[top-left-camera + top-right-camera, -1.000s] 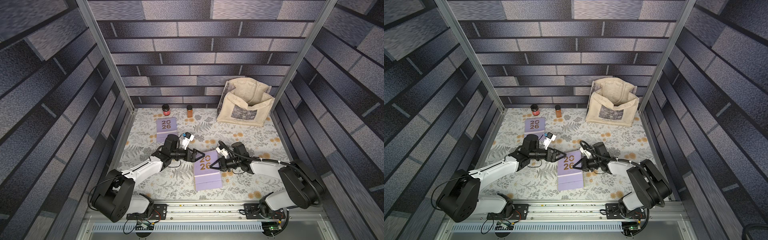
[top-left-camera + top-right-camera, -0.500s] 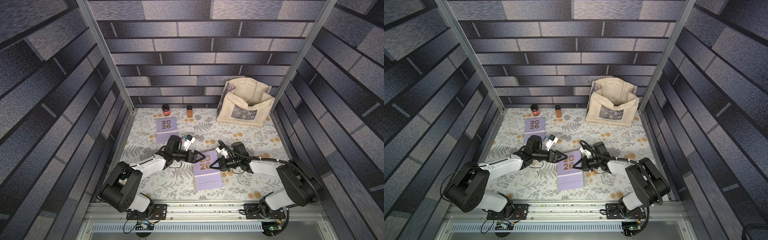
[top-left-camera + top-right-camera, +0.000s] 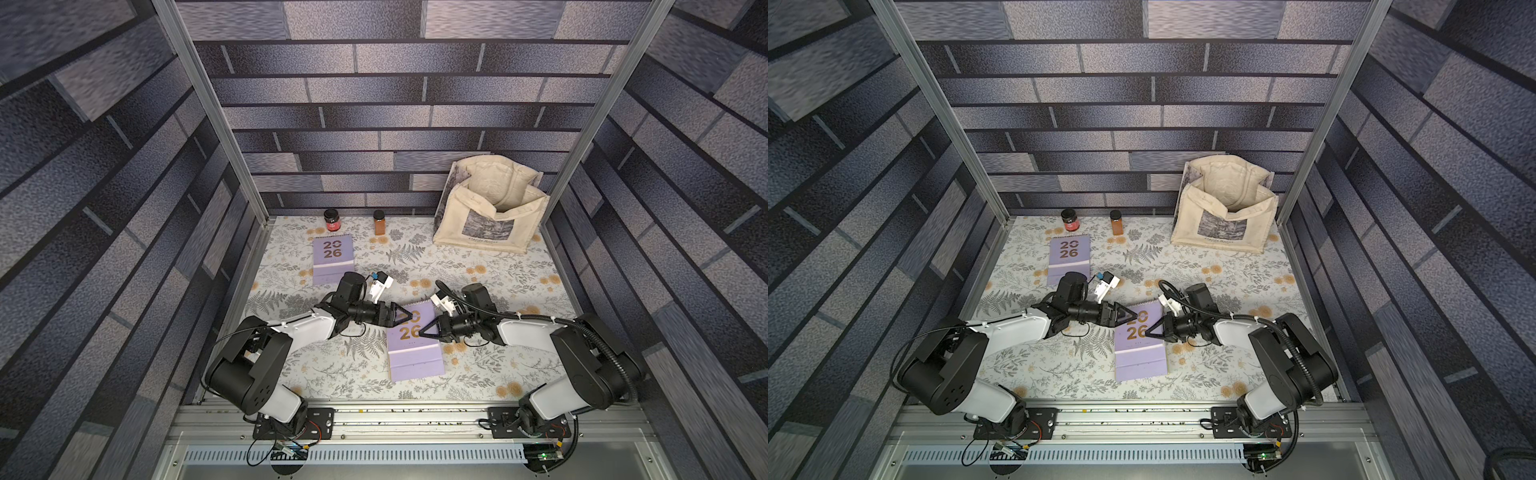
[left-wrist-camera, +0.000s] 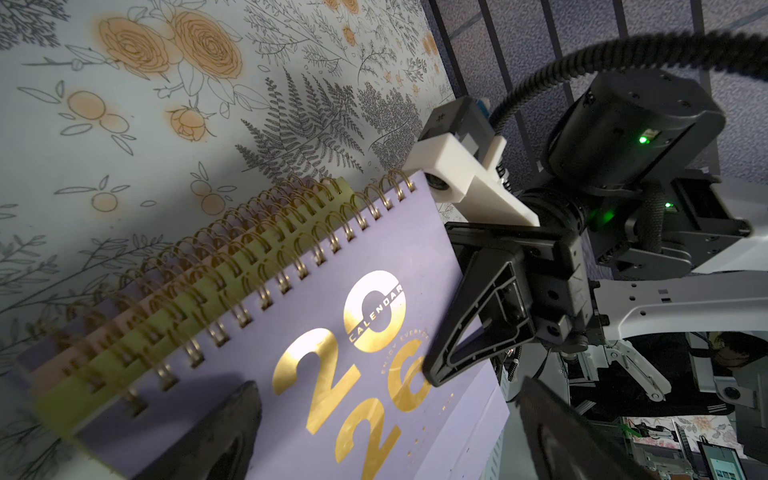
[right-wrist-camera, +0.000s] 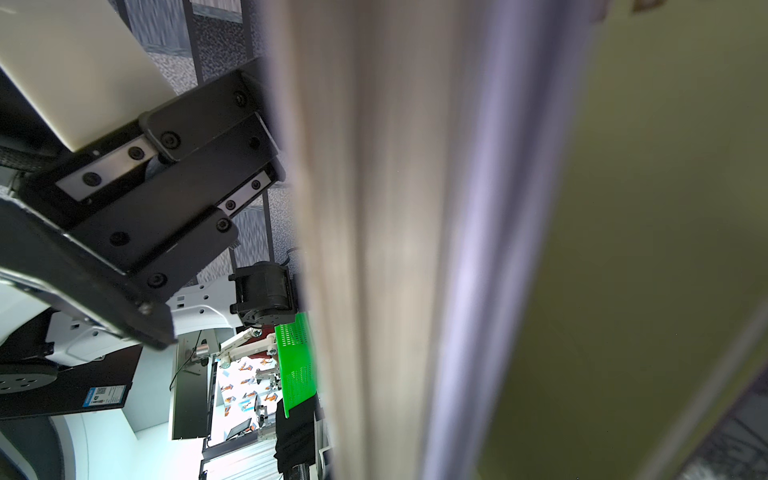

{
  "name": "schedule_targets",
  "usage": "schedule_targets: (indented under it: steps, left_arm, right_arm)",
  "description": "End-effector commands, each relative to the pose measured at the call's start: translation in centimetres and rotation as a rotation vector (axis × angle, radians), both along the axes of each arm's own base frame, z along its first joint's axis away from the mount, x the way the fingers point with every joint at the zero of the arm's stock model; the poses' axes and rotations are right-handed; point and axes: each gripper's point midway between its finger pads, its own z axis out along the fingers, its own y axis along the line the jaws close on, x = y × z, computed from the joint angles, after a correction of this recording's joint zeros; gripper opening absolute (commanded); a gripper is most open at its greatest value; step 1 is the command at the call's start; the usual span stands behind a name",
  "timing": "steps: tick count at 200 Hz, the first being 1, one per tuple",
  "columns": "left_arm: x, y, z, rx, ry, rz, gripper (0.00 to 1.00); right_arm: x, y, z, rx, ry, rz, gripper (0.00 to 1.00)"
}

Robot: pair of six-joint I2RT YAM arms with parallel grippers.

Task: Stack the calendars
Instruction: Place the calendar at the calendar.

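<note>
Squaring up looks like the step in hand: the calendar stack (image 3: 415, 357) is gripped at its edge by the clamped-up right tool (image 3: 420, 332), while the left tool (image 3: 409, 317) is held spread wide over its spiral corner. One lavender calendar (image 3: 333, 259) is parked well behind the left tool, so that'd need grabbing next.

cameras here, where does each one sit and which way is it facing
top views: high behind the robot, looking down and forward; both show left claw, right claw, calendar stack.
left wrist: on the left arm, facing the stack and right claw; own fingertips show.
right wrist: on the right arm, close against the top lavender calendar; left claw shows.
shared: every view has that calendar.
</note>
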Motion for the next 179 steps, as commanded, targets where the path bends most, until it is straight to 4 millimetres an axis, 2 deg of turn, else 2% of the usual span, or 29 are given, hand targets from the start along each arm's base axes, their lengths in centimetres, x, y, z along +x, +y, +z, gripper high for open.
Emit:
schedule_targets:
  steps: [1, 39, 97, 179]
  left_arm:
    - [-0.5, -0.3, -0.6, -0.005, 0.013, -0.023, 0.99]
    - [-0.4, -0.3, -1.5, 0.009, 0.031, -0.019, 0.98]
    - [-0.2, -0.2, -2.6, 0.035, 0.058, -0.005, 0.96]
    - [-0.2, 0.1, -3.1, 0.051, 0.064, 0.006, 0.96]
  right_arm:
    - [0.3, -1.2, -2.4, -0.118, 0.021, -0.059, 0.0]
    - [0.2, -1.4, -2.1, -0.128, 0.015, -0.062, 0.0]
    - [0.2, -1.9, -2.2, -0.165, 0.002, -0.076, 0.43]
    - [0.6, -3.2, -2.2, -0.274, -0.024, -0.099, 0.64]
